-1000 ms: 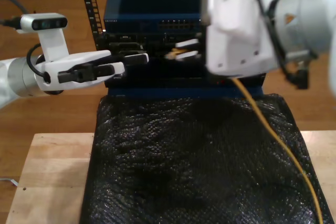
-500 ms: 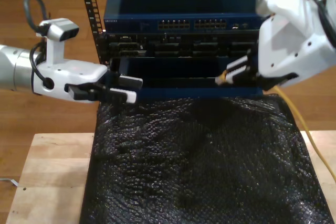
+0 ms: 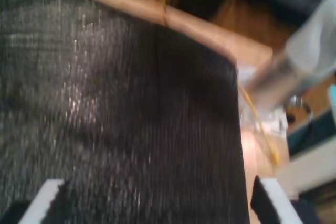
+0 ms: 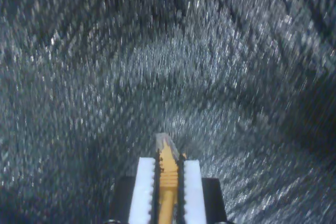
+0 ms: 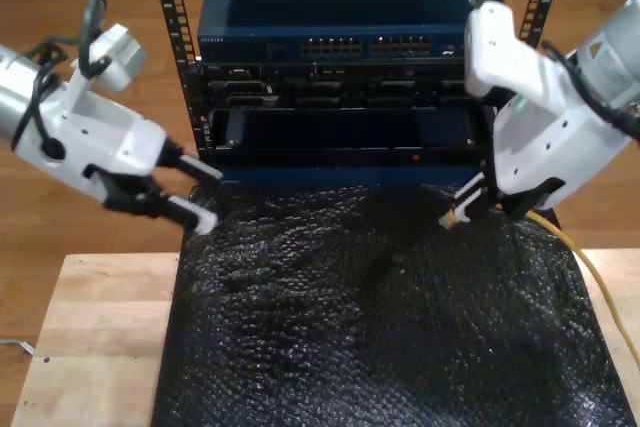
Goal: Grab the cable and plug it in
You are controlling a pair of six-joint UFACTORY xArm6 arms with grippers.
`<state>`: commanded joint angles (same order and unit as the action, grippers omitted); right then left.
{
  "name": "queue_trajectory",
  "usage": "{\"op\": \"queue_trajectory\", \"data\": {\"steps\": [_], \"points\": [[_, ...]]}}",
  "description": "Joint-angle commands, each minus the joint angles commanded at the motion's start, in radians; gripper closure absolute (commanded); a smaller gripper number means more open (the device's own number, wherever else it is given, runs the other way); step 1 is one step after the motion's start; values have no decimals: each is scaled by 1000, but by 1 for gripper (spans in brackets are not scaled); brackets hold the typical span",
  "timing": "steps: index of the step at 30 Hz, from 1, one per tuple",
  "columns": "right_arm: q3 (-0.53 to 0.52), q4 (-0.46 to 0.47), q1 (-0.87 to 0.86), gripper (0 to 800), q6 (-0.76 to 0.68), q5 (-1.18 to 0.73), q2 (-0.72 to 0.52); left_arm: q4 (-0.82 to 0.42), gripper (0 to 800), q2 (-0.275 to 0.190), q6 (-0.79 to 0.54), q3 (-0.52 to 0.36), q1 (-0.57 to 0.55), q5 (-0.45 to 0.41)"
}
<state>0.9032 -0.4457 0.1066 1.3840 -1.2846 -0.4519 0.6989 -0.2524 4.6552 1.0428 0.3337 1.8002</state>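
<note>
The yellow-orange cable (image 4: 167, 182) is clamped between the white pads of my second gripper (image 4: 168, 163), and its clear plug (image 4: 165, 143) sticks out past the fingertips over the black mat (image 4: 157, 66). In the exterior view my second gripper (image 5: 460, 209) hangs just above the mat's far right part, in front of the rack. The cable (image 5: 592, 269) trails down the exterior view's right. My first gripper (image 5: 200, 199) stands open at the mat's far left edge in the exterior view. Its white fingers (image 3: 46, 196) spread wide over the mat, and the cable (image 3: 258, 125) shows beyond.
A blue network switch (image 5: 340, 7) with rows of ports (image 5: 370, 47) tops the equipment rack (image 5: 330, 97) behind the table. The black textured mat (image 5: 370, 317) covers most of the wooden table (image 5: 100, 327). Black rack rails (image 5: 170, 7) rise at both sides.
My second gripper has drawn back from the rack front and dropped toward the mat, still holding the cable. My first gripper has tilted downward and pulled toward the exterior view's left.
</note>
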Motion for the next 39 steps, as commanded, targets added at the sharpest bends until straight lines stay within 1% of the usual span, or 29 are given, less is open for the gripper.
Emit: {"op": "queue_trajectory", "data": {"steps": [2,7,12,14,18,23,27,32,39], "points": [[0,29,0,800,-5,14,12,-46,1,-9,-2,2,2,0],[-5,127,2,800,-37,106,14,-163,1,-51,-14,0,3,5],[-8,193,6,800,-80,157,17,-269,1,-110,-120,-5,3,8],[-8,215,11,800,-83,169,26,-298,1,-124,-146,-9,12,9],[-9,249,26,800,-101,198,55,-356,1,-132,-206,-28,89,23],[-18,318,69,800,-146,232,91,-391,1,-132,-384,-58,180,51],[-37,371,106,800,-190,270,104,-434,1,-132,-512,-101,285,49],[-52,381,120,800,-198,299,120,-502,1,-132,-663,-167,413,40],[-69,381,130,800,-199,319,137,-555,1,-132,-841,-227,578,37]]}}
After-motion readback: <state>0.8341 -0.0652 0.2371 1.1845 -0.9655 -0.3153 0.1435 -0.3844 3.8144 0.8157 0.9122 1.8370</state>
